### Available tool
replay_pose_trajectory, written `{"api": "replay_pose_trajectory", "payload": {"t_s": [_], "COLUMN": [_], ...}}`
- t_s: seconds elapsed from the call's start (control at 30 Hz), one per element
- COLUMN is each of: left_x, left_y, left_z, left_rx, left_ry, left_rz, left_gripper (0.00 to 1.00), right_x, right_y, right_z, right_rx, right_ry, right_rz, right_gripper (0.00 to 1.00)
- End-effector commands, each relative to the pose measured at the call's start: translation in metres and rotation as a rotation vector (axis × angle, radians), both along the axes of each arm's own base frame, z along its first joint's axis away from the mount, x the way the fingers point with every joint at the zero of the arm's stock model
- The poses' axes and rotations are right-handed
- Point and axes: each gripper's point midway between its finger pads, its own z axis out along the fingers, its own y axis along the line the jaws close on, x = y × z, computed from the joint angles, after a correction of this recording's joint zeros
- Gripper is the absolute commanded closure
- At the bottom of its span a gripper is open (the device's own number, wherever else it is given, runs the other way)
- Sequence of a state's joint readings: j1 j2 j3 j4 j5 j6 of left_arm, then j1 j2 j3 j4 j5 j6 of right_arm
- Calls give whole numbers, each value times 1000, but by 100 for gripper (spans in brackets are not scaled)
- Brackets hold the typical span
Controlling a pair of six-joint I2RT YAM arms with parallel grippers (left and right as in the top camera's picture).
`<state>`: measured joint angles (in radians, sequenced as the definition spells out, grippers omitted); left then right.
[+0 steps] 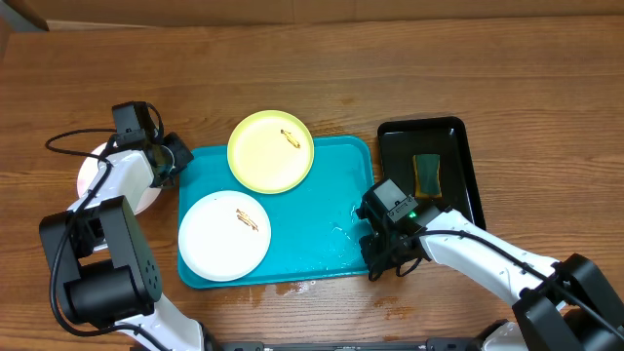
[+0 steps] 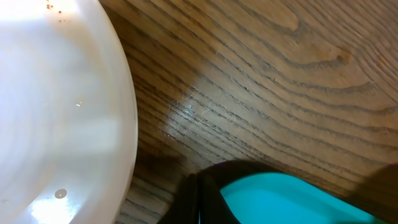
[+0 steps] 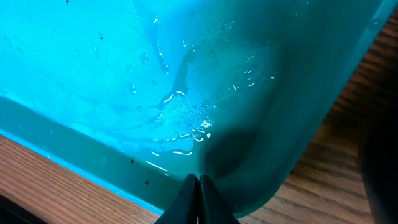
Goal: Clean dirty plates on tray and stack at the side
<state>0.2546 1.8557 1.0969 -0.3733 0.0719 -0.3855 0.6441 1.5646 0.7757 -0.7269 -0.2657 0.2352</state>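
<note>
Starting nearest the robot, the right pincer (image 3: 198, 186) hangs over the tray (image 1: 322, 195) at its near right corner, fingertips clenched together with nothing between them. Under it, the turquoise floor glistens with water (image 3: 180, 118), beads and streaks running up toward the rim. The tray itself lies flat in the middle of the wooden table (image 1: 390, 58).

Moving up a touch, a white plate (image 1: 224, 234) sits inside the tray, in its near left part, with a dark smear (image 1: 247, 218) toward its far right side.

Over to the left now: the left pincer (image 2: 199, 199) hovers at the tray's far left corner. It looks clenched too, two dark fingers pressed along a thin seam, empty. Just beside it, off the tray and on bare wood, rests a second white plate (image 2: 56, 112), partly hidden under the left arm in the overhead view. A strip of table separates it from the tray, and a few tiny brown specks and a droplet show on its surface.

Farther back, the yellow-green plate (image 1: 271, 151) straddles the tray's far rim, partly in and partly past it, its dark squiggle (image 1: 291, 136) toward the far right.

Out on the right, apart from the tray, a black tray (image 1: 458, 146) holds a green sponge (image 1: 427, 174).
</note>
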Motion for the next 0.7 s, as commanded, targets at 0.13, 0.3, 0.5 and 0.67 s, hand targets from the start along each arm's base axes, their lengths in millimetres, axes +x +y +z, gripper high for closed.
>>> {"api": "replay_pose_trajectory", "payload": {"t_s": [0.13,0.3,0.5,0.67], "left_x": [-11,-8,5,24], "left_y": [-10,-15,-13,-7], "left_z": [-25,-39,-30,-8], "left_rx": [-5,-16,-10,14], "left_ry": [60,69,23,-36], "left_rz": [-39,-51,-53,-66], "left_gripper": [96,96,96,94], "right_x": [-8,-8,-5,14], "right_y": [-5,-5,-2,12], "right_z": [-5,-5,-5,7], "right_rx": [-20,-20,-11,37], "right_ry": [24,25,13,-54], "right_rz": [0,-2,-2,9], "right_gripper": [96,94,82,53]}}
